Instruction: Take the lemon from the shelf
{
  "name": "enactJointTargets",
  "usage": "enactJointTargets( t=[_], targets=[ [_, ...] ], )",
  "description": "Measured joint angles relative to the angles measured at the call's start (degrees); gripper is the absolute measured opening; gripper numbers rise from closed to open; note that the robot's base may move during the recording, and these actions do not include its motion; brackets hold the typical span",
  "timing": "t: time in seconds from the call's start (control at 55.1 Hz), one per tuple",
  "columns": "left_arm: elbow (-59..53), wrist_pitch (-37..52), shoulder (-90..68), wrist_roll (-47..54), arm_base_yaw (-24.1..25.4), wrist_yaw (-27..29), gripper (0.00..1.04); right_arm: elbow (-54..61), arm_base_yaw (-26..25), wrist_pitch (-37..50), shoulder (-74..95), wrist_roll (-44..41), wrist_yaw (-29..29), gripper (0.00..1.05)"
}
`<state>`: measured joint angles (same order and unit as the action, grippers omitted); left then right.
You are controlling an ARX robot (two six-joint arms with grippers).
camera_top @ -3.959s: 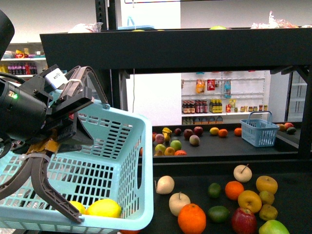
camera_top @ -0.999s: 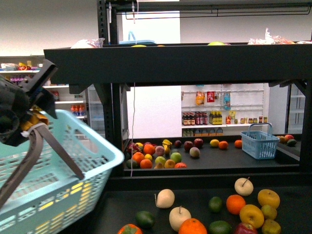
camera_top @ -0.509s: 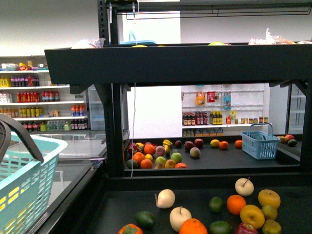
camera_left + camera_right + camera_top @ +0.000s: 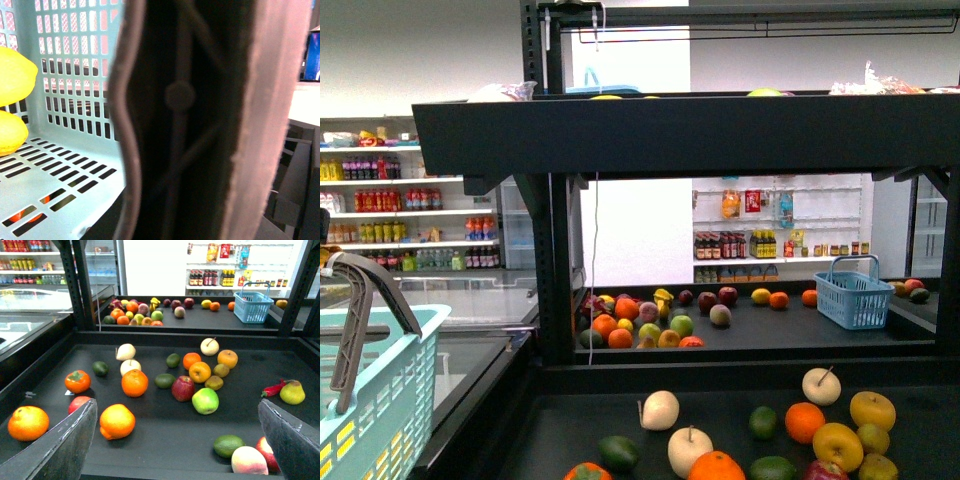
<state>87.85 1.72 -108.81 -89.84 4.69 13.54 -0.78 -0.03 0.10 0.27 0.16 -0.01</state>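
The black shelf [image 4: 680,135] fills the front view, and its lower tray [image 4: 165,440] holds loose fruit. My left gripper [image 4: 195,200] is shut on the dark basket handle [image 4: 180,95], which fills the left wrist view. Two yellow lemons [image 4: 15,75] lie in the light blue basket [image 4: 75,165]. The basket [image 4: 370,400] and its handle [image 4: 365,300] show at the front view's lower left. My right gripper [image 4: 177,450] is open and empty above the tray's front. Yellowish round fruits [image 4: 199,371] lie mid-tray; I cannot tell whether any is a lemon.
Oranges [image 4: 117,421], apples [image 4: 205,400], limes [image 4: 229,445], a pear [image 4: 292,392] and red chillies [image 4: 272,389] lie scattered on the tray. A rear tray holds more fruit [image 4: 650,320] and a small blue basket [image 4: 852,272]. Shelf posts [image 4: 560,270] stand at the left; white wall shelving with bottles stands behind.
The light blue basket has swung left and down to the front view's edge. Only a bit of the left arm still shows there. The shelf and its fruit have not moved.
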Motion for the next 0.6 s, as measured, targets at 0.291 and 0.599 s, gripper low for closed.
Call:
enactJointTargets(
  t=[0.291, 0.599],
  targets=[
    [5.79, -6.01, -3.61, 1.38, 1.33, -2.21, 0.28, 0.0, 0.0, 0.0, 0.0, 0.0, 0.0, 0.97],
    [9.51, -8.44, -5.6, 5.01, 1.88, -5.68, 0.28, 0.0, 0.0, -0.02, 0.0, 0.0, 0.0, 0.97]
  ],
)
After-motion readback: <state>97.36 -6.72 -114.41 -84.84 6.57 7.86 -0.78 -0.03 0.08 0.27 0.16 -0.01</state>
